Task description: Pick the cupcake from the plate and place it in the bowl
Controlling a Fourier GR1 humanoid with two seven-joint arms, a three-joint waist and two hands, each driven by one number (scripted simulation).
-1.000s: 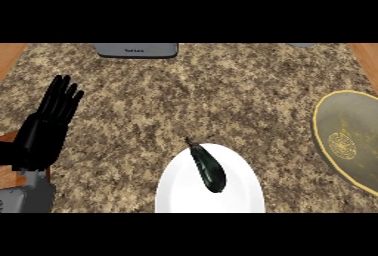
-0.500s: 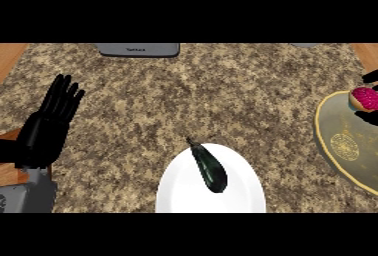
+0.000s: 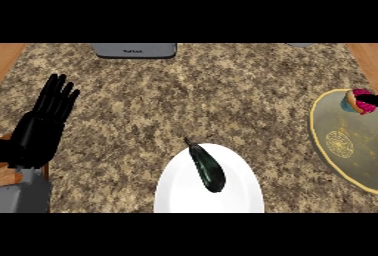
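Note:
A cupcake (image 3: 360, 101) with pink frosting is held in my right hand over the far end of an olive plate with a gold rim (image 3: 347, 145), at the view's right edge, which cuts part of it off. A white bowl (image 3: 177, 190) lies at the bottom centre, and a dark green elongated vegetable (image 3: 207, 169) rests inside it. My left hand (image 3: 40, 130) stands at the far left with straight fingers pointing up, open and holding nothing, far from the cupcake. A black finger of my right hand shows at the cupcake.
A grey appliance (image 3: 134, 50) stands at the counter's far edge, upper left. The speckled stone counter (image 3: 192, 100) stretches between hand, bowl and plate. Wooden strips show at the top left corner (image 3: 10, 55) and the top right corner (image 3: 365, 52).
The cupcake came into view over the olive plate at the right edge; at first that spot showed none. My left hand has stayed put.

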